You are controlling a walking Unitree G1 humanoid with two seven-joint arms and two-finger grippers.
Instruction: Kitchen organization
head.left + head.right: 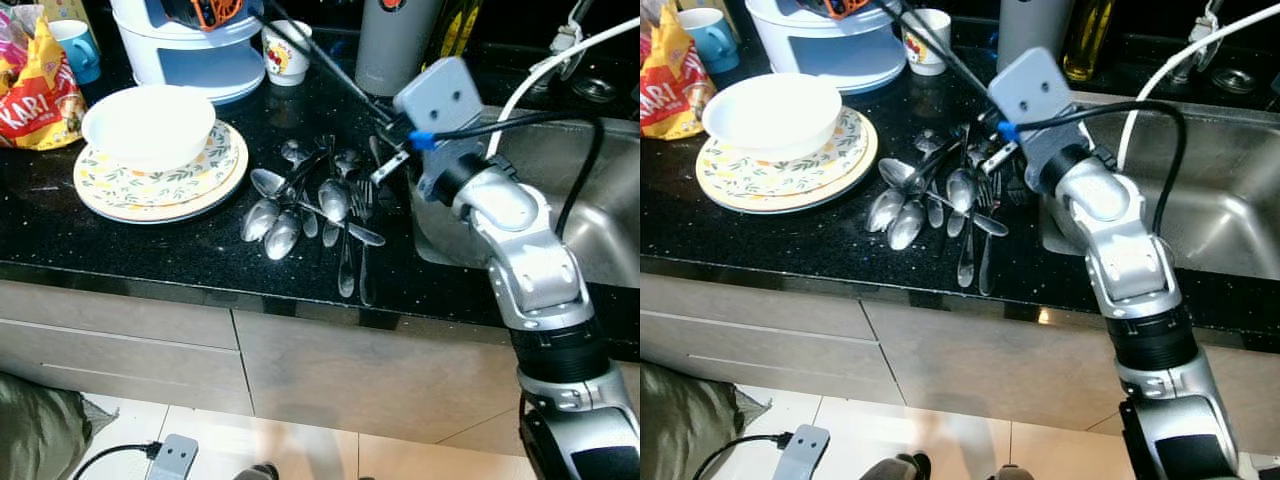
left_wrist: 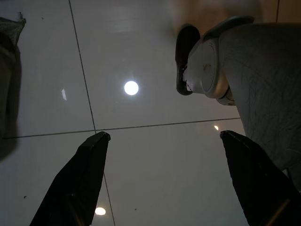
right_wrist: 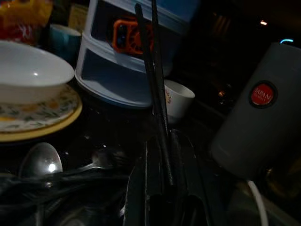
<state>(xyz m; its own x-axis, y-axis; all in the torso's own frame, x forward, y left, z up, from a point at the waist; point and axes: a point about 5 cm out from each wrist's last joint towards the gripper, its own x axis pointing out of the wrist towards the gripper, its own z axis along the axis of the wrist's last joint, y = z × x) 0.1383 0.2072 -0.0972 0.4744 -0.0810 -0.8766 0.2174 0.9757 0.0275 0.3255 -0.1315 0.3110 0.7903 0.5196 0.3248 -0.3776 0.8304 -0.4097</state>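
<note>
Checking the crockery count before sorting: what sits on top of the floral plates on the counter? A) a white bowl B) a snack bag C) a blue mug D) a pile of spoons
A: a white bowl rests on the stacked floral plates, while the spoons lie beside them on the black counter.

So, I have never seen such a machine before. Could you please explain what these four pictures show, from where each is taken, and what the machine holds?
This is a humanoid robot at a kitchen counter. The two top pictures come from cameras in its head, looking down. The silver right arm reaches over a pile of spoons and forks beside the sink. Its right gripper is shut on a pair of black chopsticks, which point up toward a blue-white tiered container. The right wrist picture looks along those chopsticks. To the left, a white bowl sits on stacked floral plates. The left wrist picture shows the idle left gripper, open, over the tiled floor.
</note>
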